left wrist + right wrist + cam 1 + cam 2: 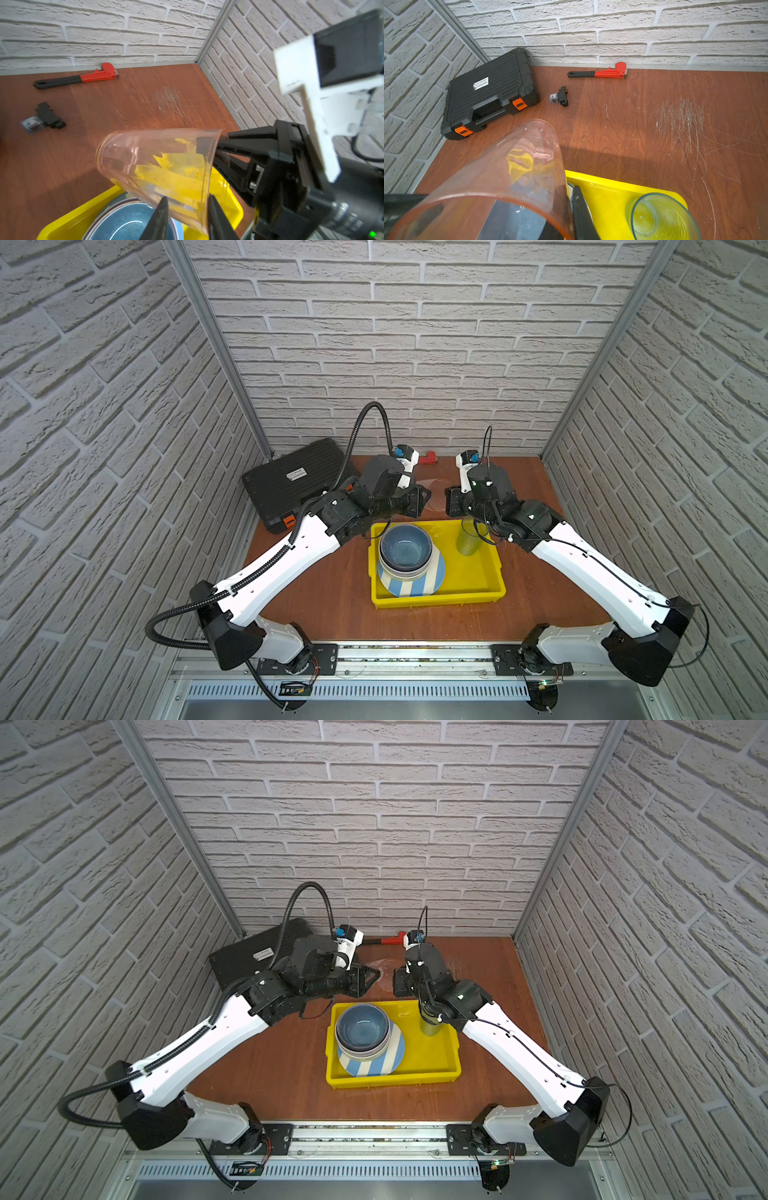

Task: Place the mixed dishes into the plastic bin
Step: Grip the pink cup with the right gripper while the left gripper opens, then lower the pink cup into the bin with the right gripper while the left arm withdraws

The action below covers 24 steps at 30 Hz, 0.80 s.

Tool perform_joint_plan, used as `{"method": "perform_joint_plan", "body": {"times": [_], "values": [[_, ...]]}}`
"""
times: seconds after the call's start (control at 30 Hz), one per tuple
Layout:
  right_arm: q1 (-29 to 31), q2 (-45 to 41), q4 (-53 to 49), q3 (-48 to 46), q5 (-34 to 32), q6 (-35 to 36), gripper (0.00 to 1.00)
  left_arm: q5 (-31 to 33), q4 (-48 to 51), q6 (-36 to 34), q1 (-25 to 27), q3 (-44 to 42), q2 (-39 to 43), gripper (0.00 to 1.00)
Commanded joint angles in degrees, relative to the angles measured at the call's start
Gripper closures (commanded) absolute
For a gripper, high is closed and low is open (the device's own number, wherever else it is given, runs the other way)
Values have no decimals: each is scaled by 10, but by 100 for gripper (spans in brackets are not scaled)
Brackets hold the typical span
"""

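White brick-pattern walls (415, 344), reddish wood table (332, 572). Yellow bin (436, 599) held blue bowl (405, 547) nested on other bowls (399, 572) atop blue-white striped plate (415, 585), plus green tumbler (467, 541) upright in far right corner. Pink translucent tumbler (145, 158) hung sideways above bin's far edge; right gripper (212, 141) pinched its mouth rim, left gripper (187, 197) stood slightly parted astride same rim

The scratched red-brown wooden table (332, 593) carries the yellow bin (436, 599) near its centre, a black tool case (286, 485) at ten o'clock, a red pipe wrench (428, 458) at twelve, and a small black part (562, 96) between those two.
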<state>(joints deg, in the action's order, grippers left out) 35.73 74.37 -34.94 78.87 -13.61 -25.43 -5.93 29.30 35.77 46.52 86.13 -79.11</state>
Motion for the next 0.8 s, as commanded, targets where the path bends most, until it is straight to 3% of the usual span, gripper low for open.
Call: {"method": "perform_joint_plan", "body": {"times": [0.0, 0.2, 0.5, 0.77], "values": [[-3, -27, 4, 11, 14, 21, 94, -105, -64, 16, -25, -24, 22, 65], [-3, -29, -92, 51, 38, 69, 94, -102, -26, -24, -37, -36, 50, 64], [-4, -50, -232, 83, 17, 94, 94, -82, -7, -70, -61, -60, 100, 42], [-6, -58, -356, 89, 1, 77, 94, -41, 43, -102, -84, -61, 119, 37]]}}
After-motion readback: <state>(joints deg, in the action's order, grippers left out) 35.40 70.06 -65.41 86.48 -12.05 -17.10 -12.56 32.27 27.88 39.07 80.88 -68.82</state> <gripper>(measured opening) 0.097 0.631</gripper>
